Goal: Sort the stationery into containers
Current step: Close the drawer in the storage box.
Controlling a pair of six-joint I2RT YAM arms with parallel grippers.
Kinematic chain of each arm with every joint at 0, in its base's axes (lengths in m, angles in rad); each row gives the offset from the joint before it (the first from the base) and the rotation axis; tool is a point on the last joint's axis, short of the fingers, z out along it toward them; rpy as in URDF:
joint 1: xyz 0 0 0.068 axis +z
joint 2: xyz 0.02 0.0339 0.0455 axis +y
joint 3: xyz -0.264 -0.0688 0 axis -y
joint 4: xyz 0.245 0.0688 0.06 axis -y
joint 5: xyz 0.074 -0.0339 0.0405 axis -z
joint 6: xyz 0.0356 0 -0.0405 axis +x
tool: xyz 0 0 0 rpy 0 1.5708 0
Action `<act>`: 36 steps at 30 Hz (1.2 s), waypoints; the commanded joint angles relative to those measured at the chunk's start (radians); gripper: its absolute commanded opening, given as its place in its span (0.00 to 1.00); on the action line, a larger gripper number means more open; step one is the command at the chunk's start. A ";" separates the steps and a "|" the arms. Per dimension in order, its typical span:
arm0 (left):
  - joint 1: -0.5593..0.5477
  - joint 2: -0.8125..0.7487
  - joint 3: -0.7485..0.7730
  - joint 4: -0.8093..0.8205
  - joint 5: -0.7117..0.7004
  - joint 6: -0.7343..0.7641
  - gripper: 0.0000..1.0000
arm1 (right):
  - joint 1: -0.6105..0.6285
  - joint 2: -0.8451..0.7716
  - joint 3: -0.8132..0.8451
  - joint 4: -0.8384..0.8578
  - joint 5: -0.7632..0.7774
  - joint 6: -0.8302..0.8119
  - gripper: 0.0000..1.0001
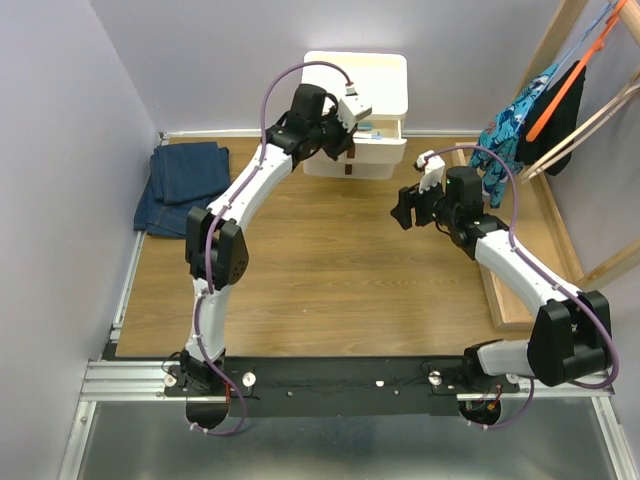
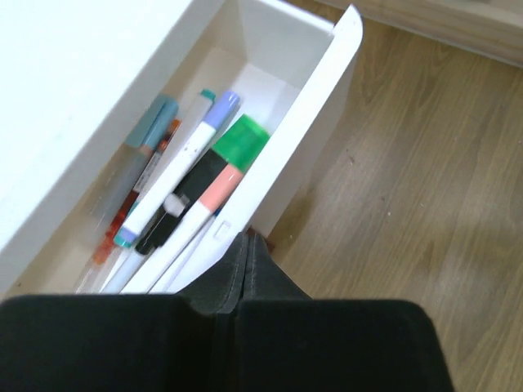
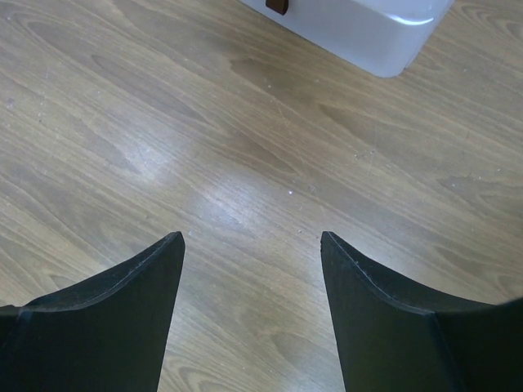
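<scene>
The cream-white drawer cabinet (image 1: 372,85) stands at the back of the table, its top drawer (image 2: 323,98) pulled open. Several pens, markers and highlighters (image 2: 192,184) lie inside that drawer, one with a green cap (image 2: 243,140). My left gripper (image 2: 245,238) is shut and empty, its tips at the drawer's front wall near the brown handle. My right gripper (image 3: 249,241) is open and empty above bare wood, in front of the cabinet's corner (image 3: 384,33). In the top view it (image 1: 408,208) hovers right of centre.
Folded blue jeans (image 1: 180,185) lie at the far left. A shallow wooden tray (image 1: 515,290) runs along the right side. Clothes hang on a wooden rack (image 1: 560,95) at the back right. A metal rail (image 1: 300,378) borders the near edge.
</scene>
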 commanded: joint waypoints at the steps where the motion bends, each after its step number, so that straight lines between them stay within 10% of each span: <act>1: -0.007 0.108 0.143 0.046 -0.033 -0.022 0.00 | -0.011 0.011 0.005 0.026 0.010 -0.002 0.76; 26: 0.003 0.266 0.241 0.316 -0.239 -0.071 0.06 | -0.016 0.002 -0.020 0.034 0.001 0.012 0.76; 33: 0.007 0.058 0.067 0.200 -0.142 -0.082 0.46 | -0.016 -0.007 -0.020 0.018 0.005 -0.004 0.77; 36: 0.018 -0.228 -0.314 0.328 -0.045 -0.115 0.99 | -0.016 -0.016 -0.029 -0.005 -0.001 -0.030 0.80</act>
